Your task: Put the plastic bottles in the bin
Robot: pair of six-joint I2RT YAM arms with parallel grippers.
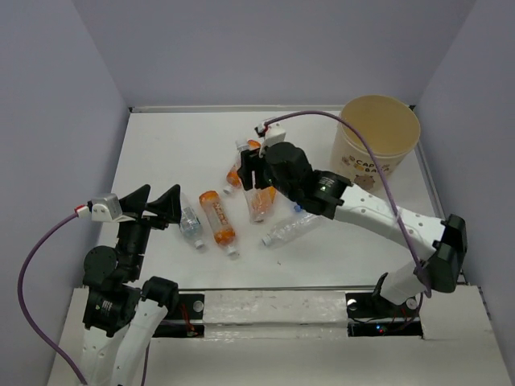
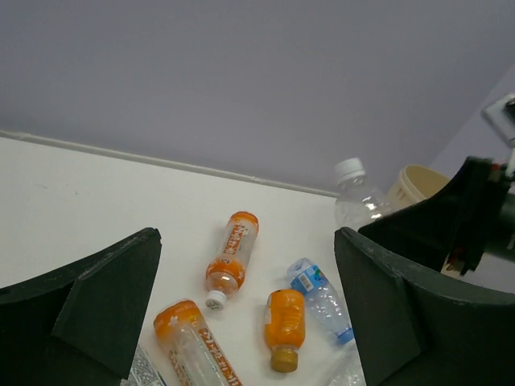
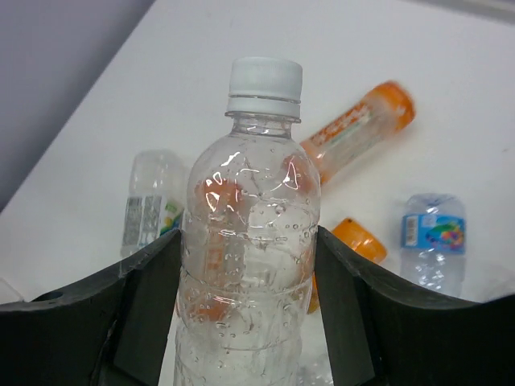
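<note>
Barely begun, I judge: no bottle shows inside the bin (image 1: 364, 165), and about seven plastic bottles (image 1: 219, 217) lie on the counter (image 1: 161, 153) left of it. The right jaws are clamped on a clear bottle (image 3: 249, 257), held above the counter left of the bin; the left jaws gape wide, empty.

Robot lab: walled test tbl (image 1: 177, 153)
</note>
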